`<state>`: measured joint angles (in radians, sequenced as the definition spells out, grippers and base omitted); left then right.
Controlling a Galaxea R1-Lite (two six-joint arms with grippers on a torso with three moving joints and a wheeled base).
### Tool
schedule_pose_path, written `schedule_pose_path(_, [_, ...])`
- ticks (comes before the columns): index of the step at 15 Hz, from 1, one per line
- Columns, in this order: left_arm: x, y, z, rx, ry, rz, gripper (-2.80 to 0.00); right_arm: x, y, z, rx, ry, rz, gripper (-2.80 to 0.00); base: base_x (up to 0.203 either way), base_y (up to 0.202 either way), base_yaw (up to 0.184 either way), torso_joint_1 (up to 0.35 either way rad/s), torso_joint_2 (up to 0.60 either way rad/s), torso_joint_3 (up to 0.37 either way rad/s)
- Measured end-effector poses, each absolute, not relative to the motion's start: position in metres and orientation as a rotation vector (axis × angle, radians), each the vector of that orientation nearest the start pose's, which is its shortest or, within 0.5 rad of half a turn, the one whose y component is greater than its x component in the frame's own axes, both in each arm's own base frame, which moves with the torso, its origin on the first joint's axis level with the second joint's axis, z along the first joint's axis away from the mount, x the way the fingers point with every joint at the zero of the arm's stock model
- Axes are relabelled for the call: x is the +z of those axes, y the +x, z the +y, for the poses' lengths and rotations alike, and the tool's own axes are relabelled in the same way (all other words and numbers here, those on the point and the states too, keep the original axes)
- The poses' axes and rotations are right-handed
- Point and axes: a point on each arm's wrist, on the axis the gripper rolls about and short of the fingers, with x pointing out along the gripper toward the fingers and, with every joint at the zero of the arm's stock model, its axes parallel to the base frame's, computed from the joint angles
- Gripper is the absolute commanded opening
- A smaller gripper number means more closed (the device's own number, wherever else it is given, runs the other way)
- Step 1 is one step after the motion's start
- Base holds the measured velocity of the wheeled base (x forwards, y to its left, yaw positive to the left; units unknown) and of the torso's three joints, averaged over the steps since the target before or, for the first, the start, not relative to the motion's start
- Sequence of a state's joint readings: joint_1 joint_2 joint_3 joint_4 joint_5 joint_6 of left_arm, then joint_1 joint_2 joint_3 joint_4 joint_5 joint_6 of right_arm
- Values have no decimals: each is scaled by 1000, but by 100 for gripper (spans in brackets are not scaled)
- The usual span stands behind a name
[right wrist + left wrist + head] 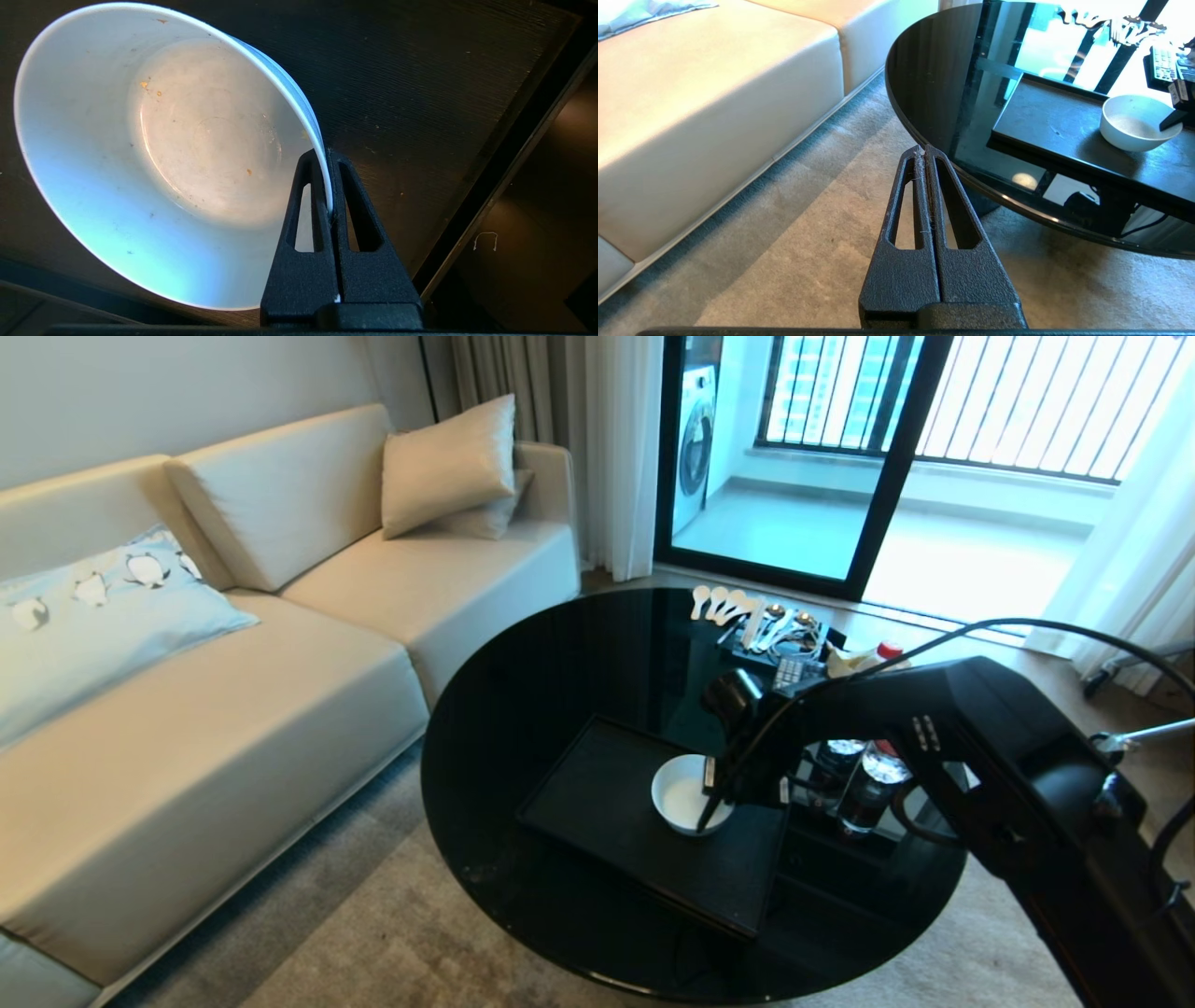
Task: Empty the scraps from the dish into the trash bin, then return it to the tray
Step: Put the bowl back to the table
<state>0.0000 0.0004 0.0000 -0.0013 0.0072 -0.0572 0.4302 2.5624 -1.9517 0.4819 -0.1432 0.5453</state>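
Bowl (154, 154) back over the tray (411, 93), emptied but for crumbs, its rim pinched in my right claw (329, 186); left claw (924, 154) parked shut. Letting go while it's tilted could tip it off the tray.

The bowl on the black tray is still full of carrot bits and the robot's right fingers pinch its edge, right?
Not full. The right wrist view shows the bowl nearly empty, only tiny orange specks left. It is over the black tray, with the right fingers pinching its edge.
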Motion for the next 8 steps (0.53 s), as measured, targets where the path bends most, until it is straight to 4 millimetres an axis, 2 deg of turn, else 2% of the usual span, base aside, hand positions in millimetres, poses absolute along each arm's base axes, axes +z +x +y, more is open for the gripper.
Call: schedule_pose_path(8, [76,-23,0,7,-57,-1,-280,21,446,192,-59,184,1103,-280,0,0,0,0,0,0])
